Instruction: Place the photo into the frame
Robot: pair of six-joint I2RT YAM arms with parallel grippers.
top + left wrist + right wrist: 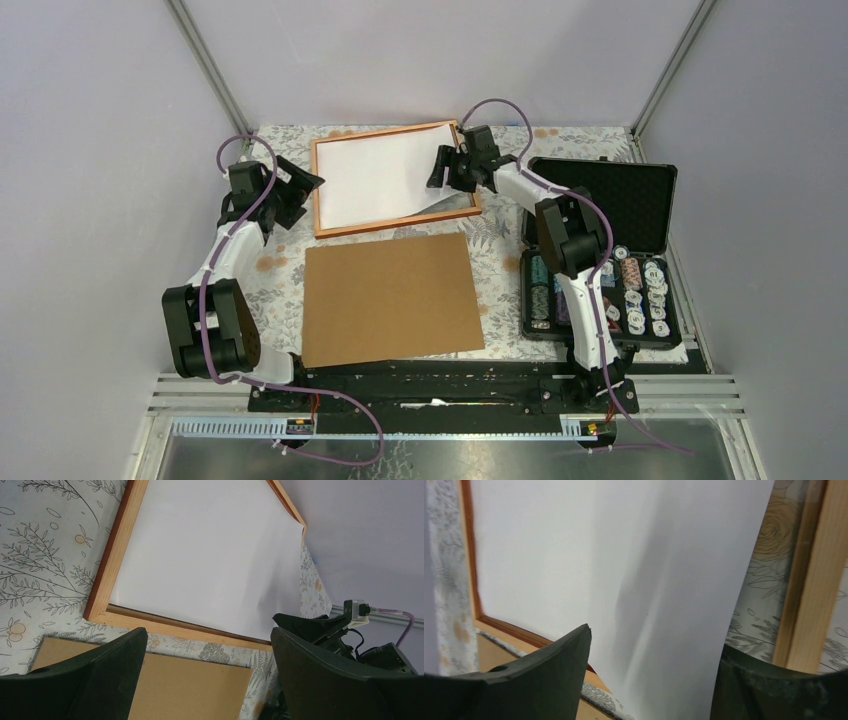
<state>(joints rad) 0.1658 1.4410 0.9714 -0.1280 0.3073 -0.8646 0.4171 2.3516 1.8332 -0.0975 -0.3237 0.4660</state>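
Note:
The photo (378, 180) lies white back up inside the orange-brown frame (396, 222) at the back of the table. Its right part is bowed upward and its near right corner is raised inside the frame's rim. My right gripper (437, 168) is open at that raised right edge; in the right wrist view the photo (624, 570) runs between the wide-apart fingers of the gripper (655, 637), with the frame's rail (819, 580) at the right. My left gripper (308, 198) is open and empty beside the frame's left rail. In the left wrist view the frame's (107, 575) near rail is in sight, and the photo (210, 555) shows there too.
A plain brown backing board (392, 298) lies in front of the frame, a narrow strip of flowered cloth between them; it also shows in the left wrist view (190, 685). An open black case (620, 205) with several poker chips stands at the right, beside the right arm.

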